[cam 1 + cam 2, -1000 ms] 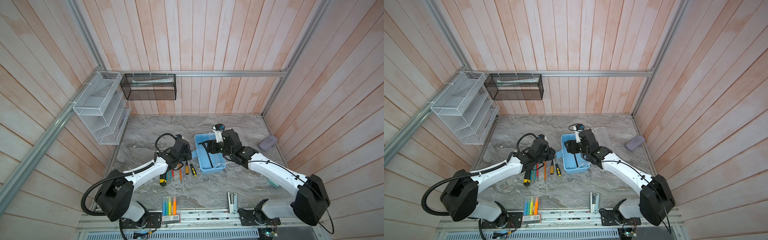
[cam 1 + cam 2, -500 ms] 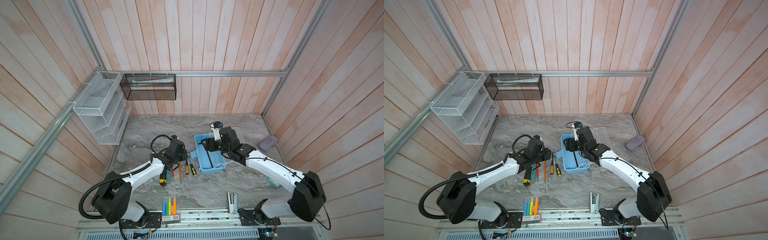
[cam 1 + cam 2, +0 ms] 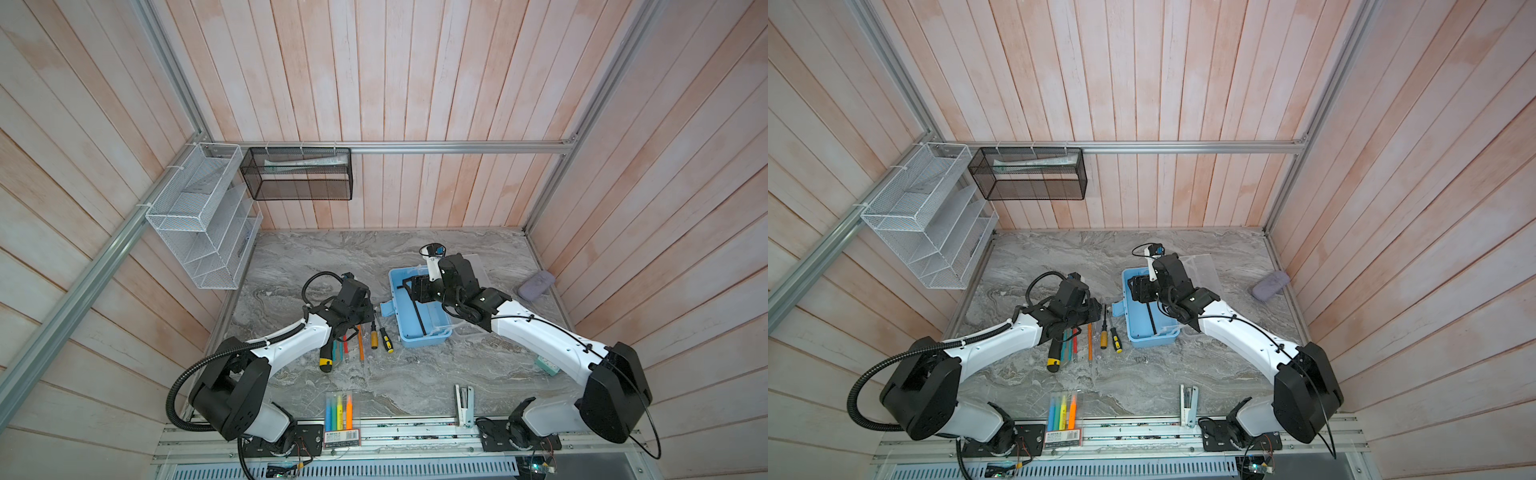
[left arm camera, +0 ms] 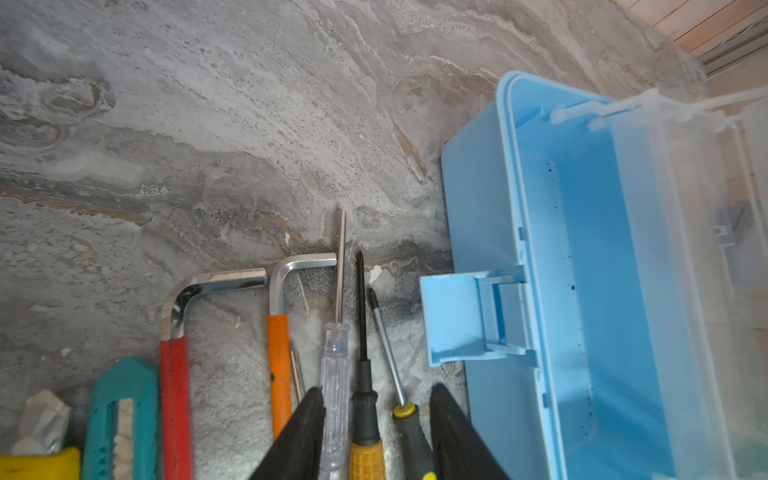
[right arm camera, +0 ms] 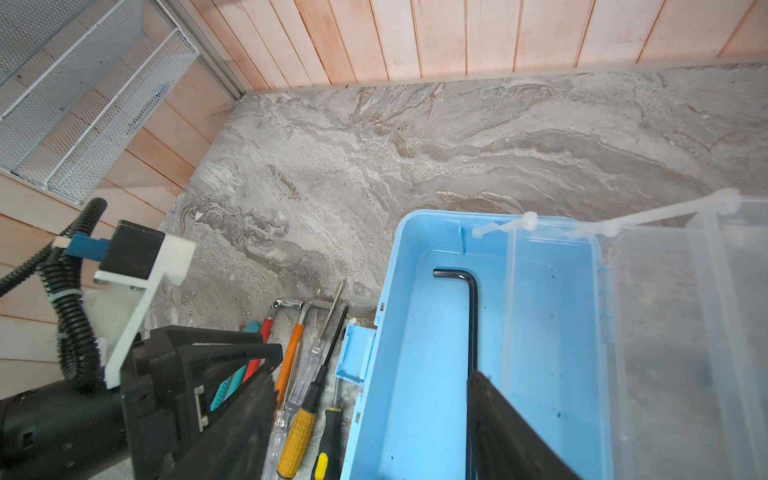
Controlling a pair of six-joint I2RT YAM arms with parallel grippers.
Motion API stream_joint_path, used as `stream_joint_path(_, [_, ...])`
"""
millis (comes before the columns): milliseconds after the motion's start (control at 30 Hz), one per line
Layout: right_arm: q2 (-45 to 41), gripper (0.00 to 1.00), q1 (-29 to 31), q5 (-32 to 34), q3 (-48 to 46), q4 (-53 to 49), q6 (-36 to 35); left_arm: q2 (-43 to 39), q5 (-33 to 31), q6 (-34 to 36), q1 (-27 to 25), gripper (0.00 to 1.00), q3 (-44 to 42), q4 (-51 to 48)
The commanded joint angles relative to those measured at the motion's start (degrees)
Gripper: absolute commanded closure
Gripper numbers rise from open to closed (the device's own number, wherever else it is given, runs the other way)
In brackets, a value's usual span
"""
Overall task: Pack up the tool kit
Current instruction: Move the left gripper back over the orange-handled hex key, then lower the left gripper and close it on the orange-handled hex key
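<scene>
The light blue box (image 3: 424, 340) sits open on the marble worktop (image 3: 374, 257), a black hex key (image 5: 471, 324) lying inside. Just beside it the left claw (image 4: 376, 390) stands apart astride three screwdriver handles (image 4: 365, 415) (clamped on none). The right claw (image 5: 372, 370) gapes wide over the box. Both arms reach low and forward between plank walls (image 3: 415, 83).

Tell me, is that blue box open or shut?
Open: the blue box shows its inside, a black hex key lying there, and its clear lid is swung back.
</scene>
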Motion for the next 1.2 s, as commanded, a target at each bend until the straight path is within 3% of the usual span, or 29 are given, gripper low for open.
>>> stream_joint_path(0, [0.9,0.28,0.42,0.06,-2.53,1.64,1.28,1.07,-0.31,0.11,0.38,0.58,-1.35,-0.29])
stream_joint_path(400, [1.34,0.28,0.41,-0.7,-3.52,1.74,0.68,2.72,-5.52,-2.1,0.4,0.65,-4.35,-1.72])
stream_joint_path(1167, [1.0,0.29,-0.35,-2.15,-6.5,5.04,1.35,6.37,-8.1,-1.81,0.38,0.68,-3.83,-1.98])
